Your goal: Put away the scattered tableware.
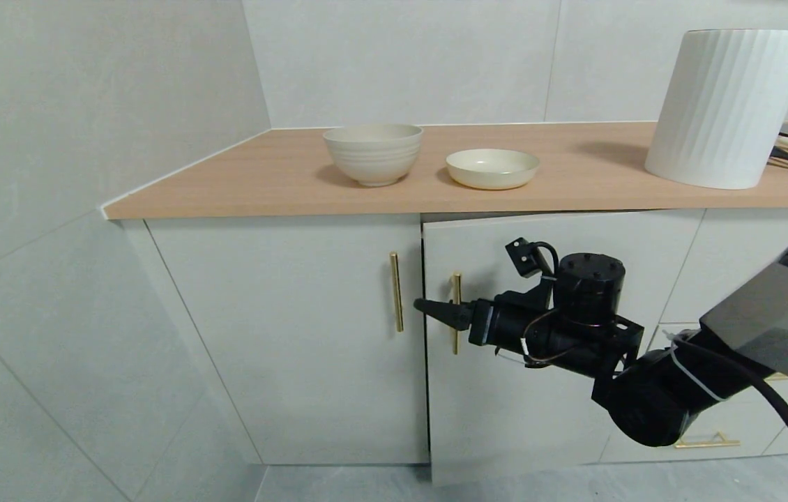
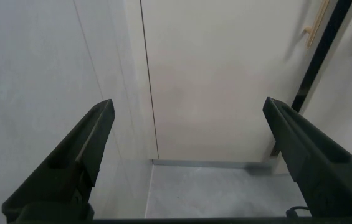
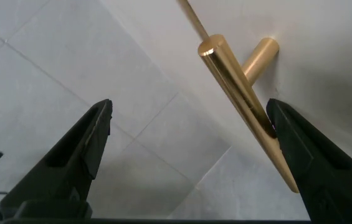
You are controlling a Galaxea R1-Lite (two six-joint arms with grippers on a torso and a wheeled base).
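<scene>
My right tool (image 1: 446,312) stood with its fingers apart at the brass handle (image 1: 457,314) of the right cabinet door (image 1: 547,390). In the right wrist view the handle's bar (image 3: 241,102) lay between the fingers, close against one; I could not tell whether it touched. That door stood slightly ajar, with a dark gap beside the left door (image 1: 282,335). My left tool (image 2: 188,109) was also spread open, low down and facing the left door's foot and the floor (image 2: 207,190).

Above, on the wooden surface (image 1: 261,181), sat a ribbed bowl (image 1: 374,153) and a shallow dish (image 1: 492,168), near each other and both empty. The dish lay almost straight above the right tool, well apart from it; the bowl was up and to its left. Farther right stood a tall white ribbed container (image 1: 729,104), its inside hidden from me.
</scene>
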